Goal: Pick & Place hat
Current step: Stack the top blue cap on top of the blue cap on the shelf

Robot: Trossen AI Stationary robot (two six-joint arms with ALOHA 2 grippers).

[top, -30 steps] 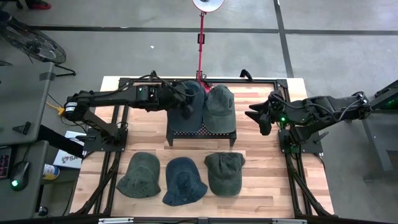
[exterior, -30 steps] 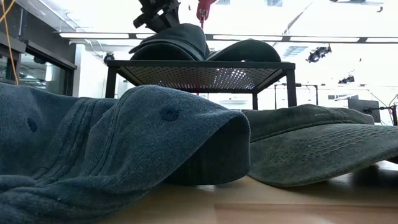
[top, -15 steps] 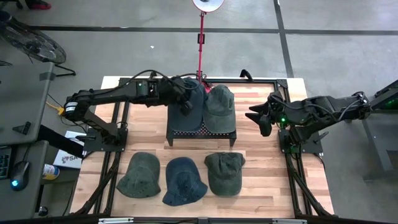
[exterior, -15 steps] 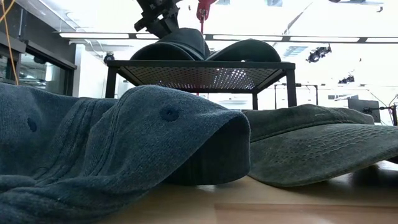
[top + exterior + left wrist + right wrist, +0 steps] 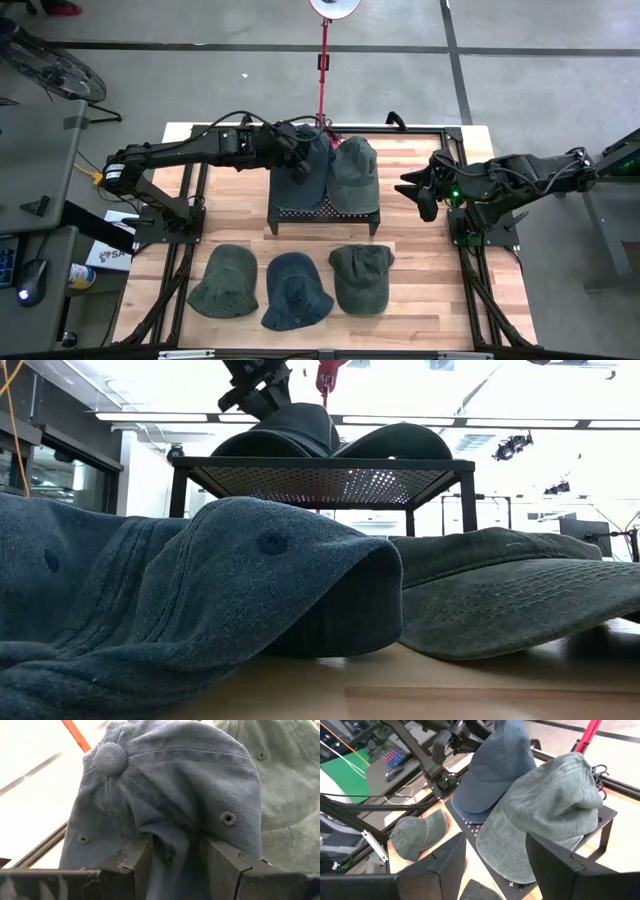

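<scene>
The left gripper (image 5: 297, 166) is over the raised black perforated rack (image 5: 322, 211) at the back of the table, its fingers (image 5: 135, 862) clamped on a fold of the blue cap (image 5: 309, 168) lying there. A green cap (image 5: 353, 175) lies just beside it on the same rack. The right gripper (image 5: 415, 185) hangs off to the rack's right side, fingers apart, holding nothing. Three more caps lie in a row on the wooden tabletop (image 5: 430, 290) in front

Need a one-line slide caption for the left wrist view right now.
Left gripper pinches a fold of the blue hat on the raised rack, beside a green hat.
</scene>
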